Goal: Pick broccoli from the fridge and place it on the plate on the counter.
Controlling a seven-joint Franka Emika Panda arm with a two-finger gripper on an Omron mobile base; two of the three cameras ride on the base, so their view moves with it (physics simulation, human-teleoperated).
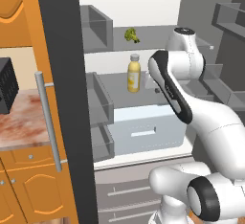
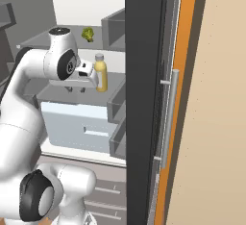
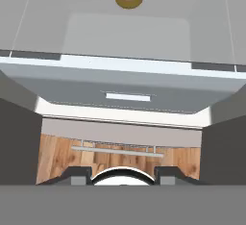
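The broccoli (image 1: 131,35) (image 2: 88,34) lies on the upper shelf of the open fridge (image 1: 143,55), towards the back. My gripper (image 2: 76,90) (image 3: 122,176) hangs one shelf lower, beside the yellow bottle (image 1: 134,73) (image 2: 100,73), pointing down. Its fingers (image 3: 79,175) stand apart with nothing between them. In the hand view they look down over the shelf edge onto the pale drawer (image 3: 127,92). The counter (image 1: 21,122) lies left of the fridge door. The plate is out of view.
The dark fridge door (image 1: 62,84) with its silver bar handle (image 1: 48,117) stands open on the left, door bins (image 1: 100,103) on its inner side. A black microwave (image 1: 7,84) sits on the counter. The fridge's right wall (image 2: 144,99) is well away from the bottle.
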